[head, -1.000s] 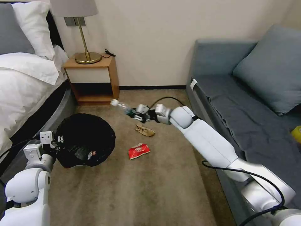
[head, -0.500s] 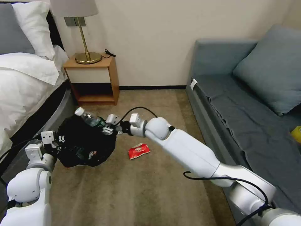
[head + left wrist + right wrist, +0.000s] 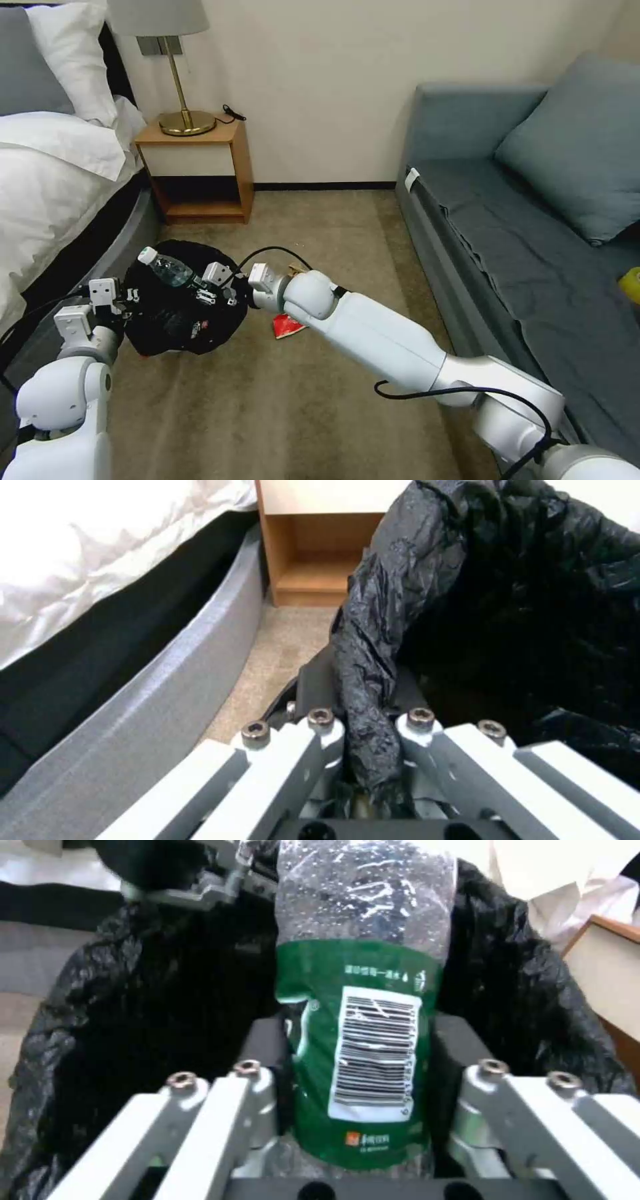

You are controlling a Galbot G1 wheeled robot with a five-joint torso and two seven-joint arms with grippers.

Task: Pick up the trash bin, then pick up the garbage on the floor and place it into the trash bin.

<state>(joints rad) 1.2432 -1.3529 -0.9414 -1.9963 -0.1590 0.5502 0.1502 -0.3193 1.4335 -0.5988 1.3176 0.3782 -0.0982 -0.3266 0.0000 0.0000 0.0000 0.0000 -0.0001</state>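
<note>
Left gripper [image 3: 127,295] at bin-rim height beside bed base [image 3: 127,700], clamped on rim of trash bin [image 3: 180,313]; in left wrist view fingers [image 3: 320,730] pinch fold of black bag [image 3: 373,680] between them. Bin tilted, mouth facing up and toward camera, bit of red at its base touching carpet [image 3: 300,413]. Bed [image 3: 47,173] with white bedding at far left; wooden nightstand [image 3: 200,167] behind bin, brass lamp [image 3: 180,100] on top.

Right gripper [image 3: 212,293] reaches across from right, positioned over bin mouth, opening around bottle [image 3: 165,268]. Bottle still between pads near its base end, white cap pointing toward bed, body lying over black liner, not resting in it. Right wrist view: green label with barcode [image 3: 373,1050] between both pads [image 3: 267,1060], clear upper part of bottle [image 3: 363,895] against liner beyond.

Red packet [image 3: 285,325] on carpet just right of bin, mostly hidden under right forearm. Tan paper piece [image 3: 295,270] peeking out above right wrist, also on carpet. Gold-brown wrapper: that same tan piece.

Grey sofa [image 3: 533,220] along right side, cushion [image 3: 573,147] at its back corner, yellow object [image 3: 630,283] at frame edge on seat.
</note>
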